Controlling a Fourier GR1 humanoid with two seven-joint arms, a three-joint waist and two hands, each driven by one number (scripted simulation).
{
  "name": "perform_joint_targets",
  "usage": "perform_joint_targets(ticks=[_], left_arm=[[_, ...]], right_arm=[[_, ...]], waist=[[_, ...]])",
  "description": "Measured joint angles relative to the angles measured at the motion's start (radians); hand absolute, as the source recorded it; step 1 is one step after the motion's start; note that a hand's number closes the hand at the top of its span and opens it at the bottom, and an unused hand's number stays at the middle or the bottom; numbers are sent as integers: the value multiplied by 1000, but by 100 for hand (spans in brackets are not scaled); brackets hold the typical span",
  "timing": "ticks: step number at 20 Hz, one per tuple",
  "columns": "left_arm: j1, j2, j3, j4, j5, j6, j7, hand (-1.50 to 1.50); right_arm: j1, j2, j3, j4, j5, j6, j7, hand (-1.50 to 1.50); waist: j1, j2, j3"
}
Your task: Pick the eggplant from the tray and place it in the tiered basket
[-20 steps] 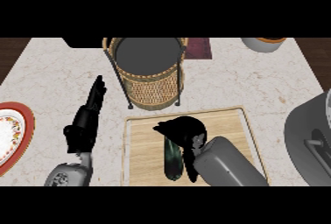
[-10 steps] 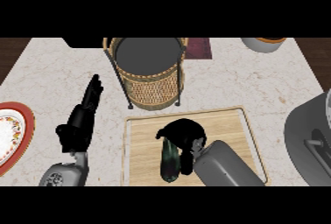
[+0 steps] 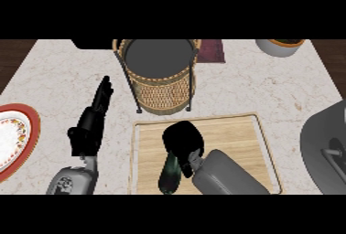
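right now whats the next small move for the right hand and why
Probably close the fingers round the eggplant and lift it. The right hand sits over its upper end, while it lies flat on the tray; the tiered basket stands just beyond the tray.

The bench [image 3: 270, 91] has a pale marbled top with dark wood showing past its far corners. At the left edge lies a plate [image 3: 15, 137] with a red rim and a white, patterned middle, partly cut off by the view. Near the far right corner stands a light grey pot with an orange rim. Just right of the far middle a dark red mat [image 3: 211, 50] lies flat. At the right edge a large grey round vessel [image 3: 326, 151] is cut off. A black object [image 3: 91, 44] sits at the far edge, left.
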Motion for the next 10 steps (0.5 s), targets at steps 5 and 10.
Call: perform_joint_targets(ticks=[5,10], left_arm=[[-10,-7,-18,10,-1,-13,-3,0],[-32,-13,-25,36,4,-19,-11,0]], right_arm=[[-46,4,63,32,9,-64,345,150],[-113,-3,151,31,-39,-164,553,150]], waist=[[36,4,-2],[64,9,-2]])
